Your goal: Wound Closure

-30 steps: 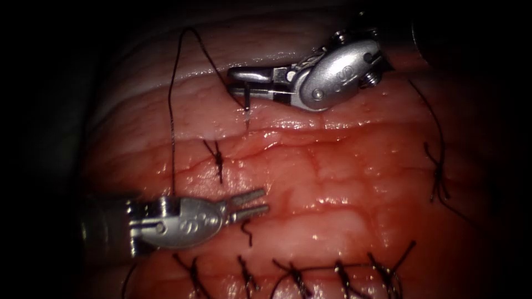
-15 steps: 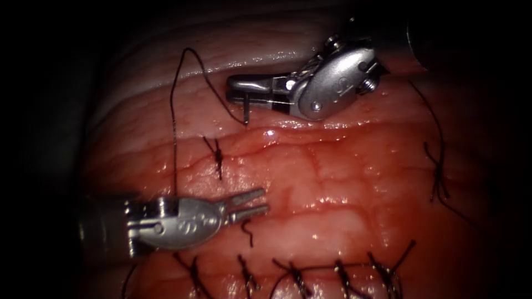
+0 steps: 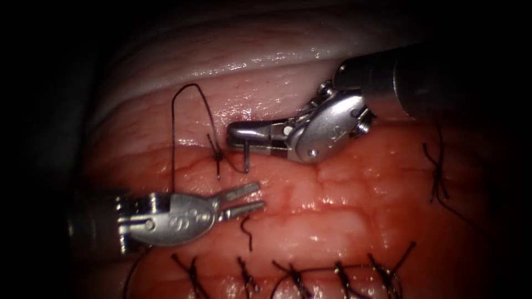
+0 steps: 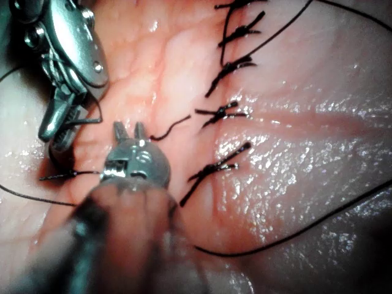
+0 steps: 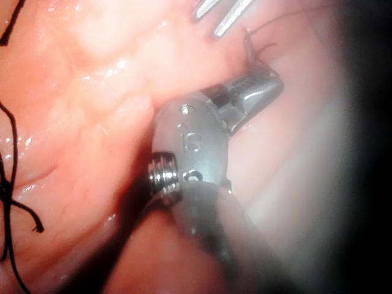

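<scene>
Right tool (image 3: 238, 134): you are clamping the needle (image 3: 245, 159) near its blunt end, jaws closed; it is hanging above the tissue (image 3: 332, 210), not in it; keep the grip firm.
Left tool (image 3: 252, 199): at 7 o'clock of the needle; jaws slightly parted, holding nothing.
Thread (image 3: 173, 138): looping at 10 o'clock; avoid snagging it.

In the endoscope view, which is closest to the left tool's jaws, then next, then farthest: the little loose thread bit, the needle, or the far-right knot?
From the left tool's open jaws:
1. Short dark curled thread end, just below the jaws.
2. Thin metal needle, above, held by the right tool.
3. Dark knotted stitch, far right on the tissue.
</scene>
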